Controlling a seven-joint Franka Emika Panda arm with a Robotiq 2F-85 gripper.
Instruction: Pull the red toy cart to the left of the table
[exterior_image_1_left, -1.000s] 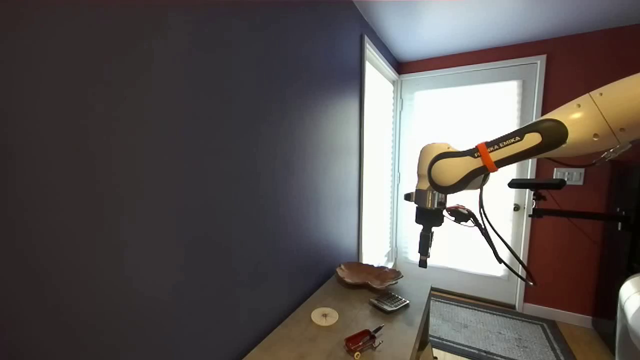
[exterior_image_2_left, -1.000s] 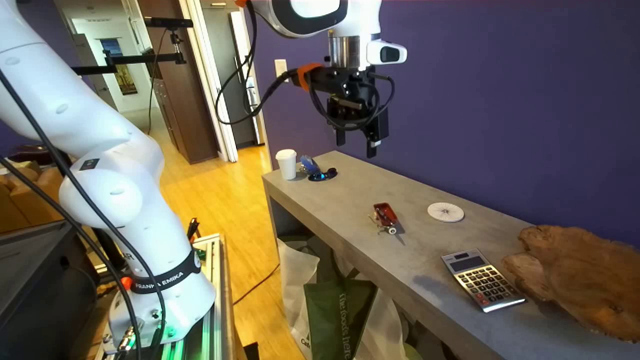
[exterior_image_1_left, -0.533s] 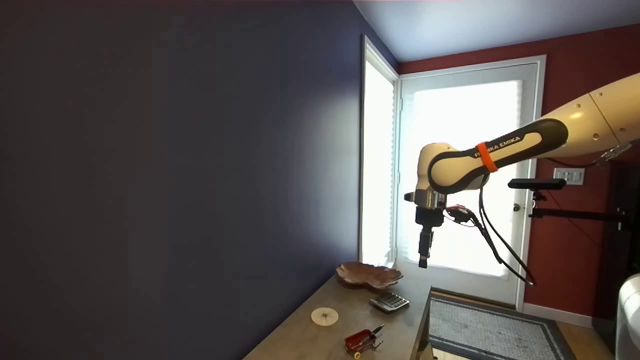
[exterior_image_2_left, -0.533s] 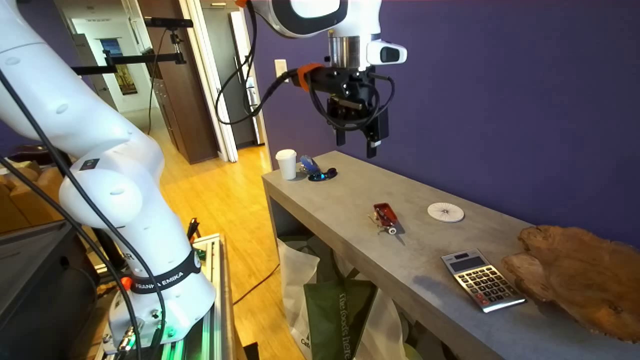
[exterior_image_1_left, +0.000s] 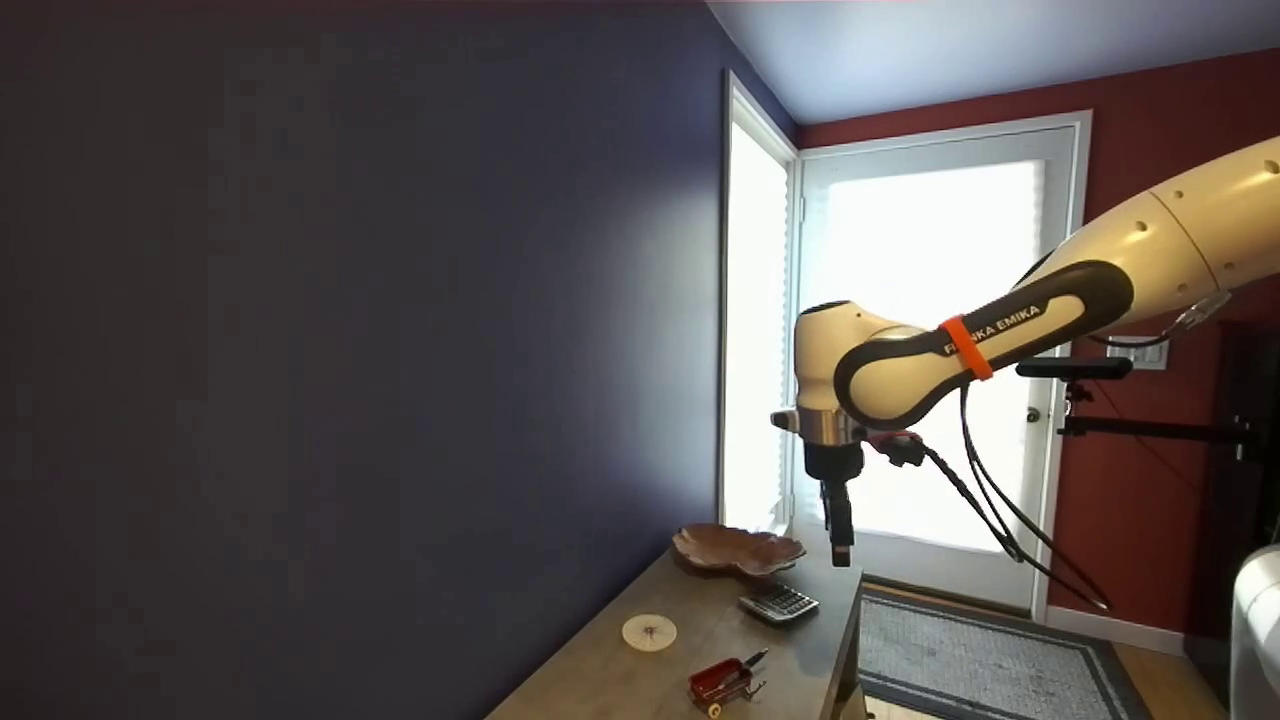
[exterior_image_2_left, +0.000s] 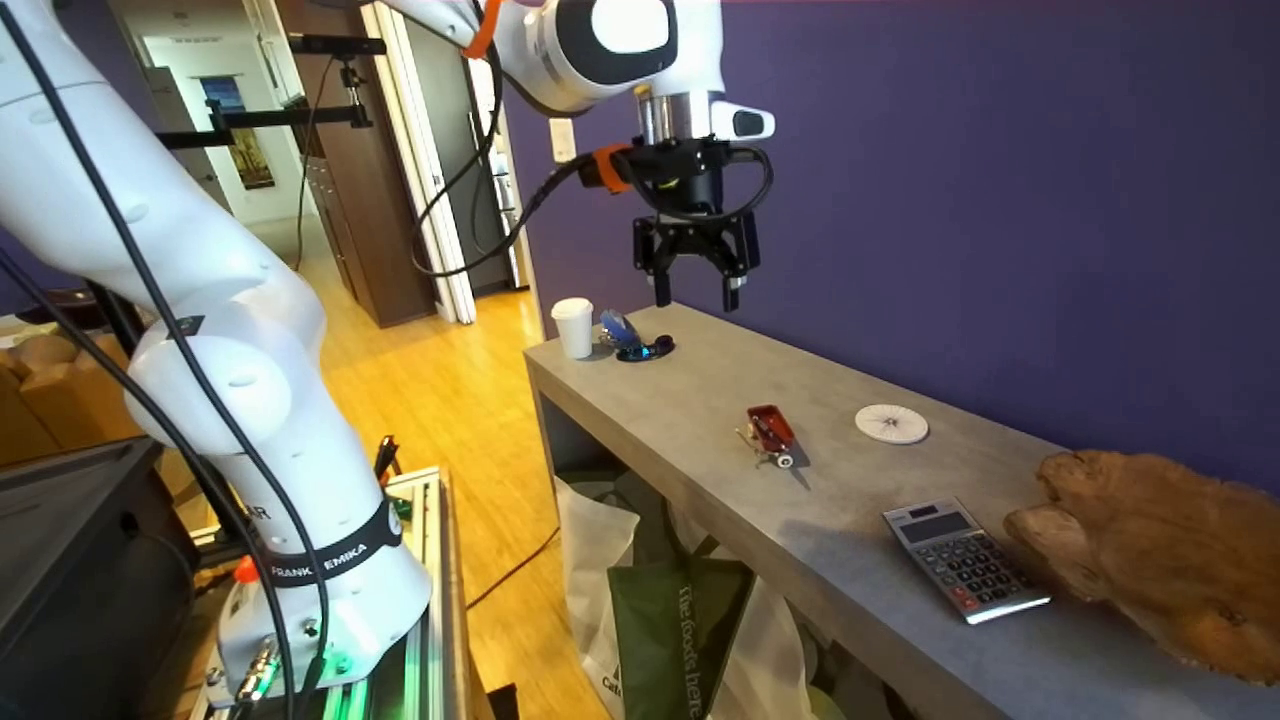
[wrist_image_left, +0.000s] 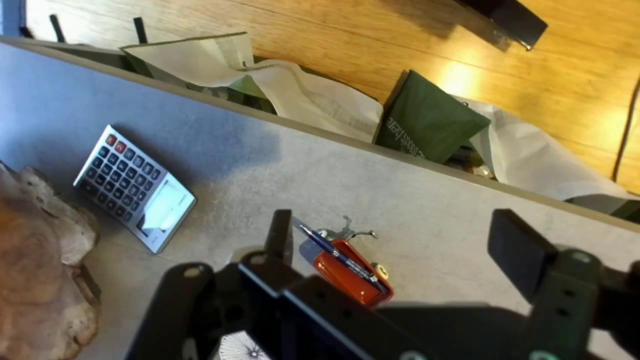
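The red toy cart (exterior_image_1_left: 720, 680) stands on the table (exterior_image_1_left: 600, 680), and shows in an exterior view (exterior_image_2_left: 770, 428) near the middle of the tabletop (exterior_image_2_left: 690, 385). In the wrist view the cart (wrist_image_left: 340, 275) has a blue pen lying in it, a pale wheel and a thin metal handle; its lower end is partly hidden by the gripper. My gripper (exterior_image_2_left: 697, 295) is open and empty, well above the table. In the wrist view the cart lies below the gap of the gripper (wrist_image_left: 392, 232), nearer the left finger. The gripper (exterior_image_1_left: 841, 556) also shows in an exterior view.
A calculator (exterior_image_2_left: 965, 560), a white disc (exterior_image_2_left: 892, 424) and a brown wooden dish (exterior_image_2_left: 1160, 550) lie on the table. A white cup (exterior_image_2_left: 573, 329) and dark blue sunglasses (exterior_image_2_left: 640, 345) stand at the far end. A purple wall (exterior_image_2_left: 950, 200) runs along the back edge. Bags (exterior_image_2_left: 680, 630) stand under the table.
The arm has moved and the gripper has turned, so both fingers now show spread apart. The gripper has shifted left, and appears lower in an exterior view. The cart has not moved.
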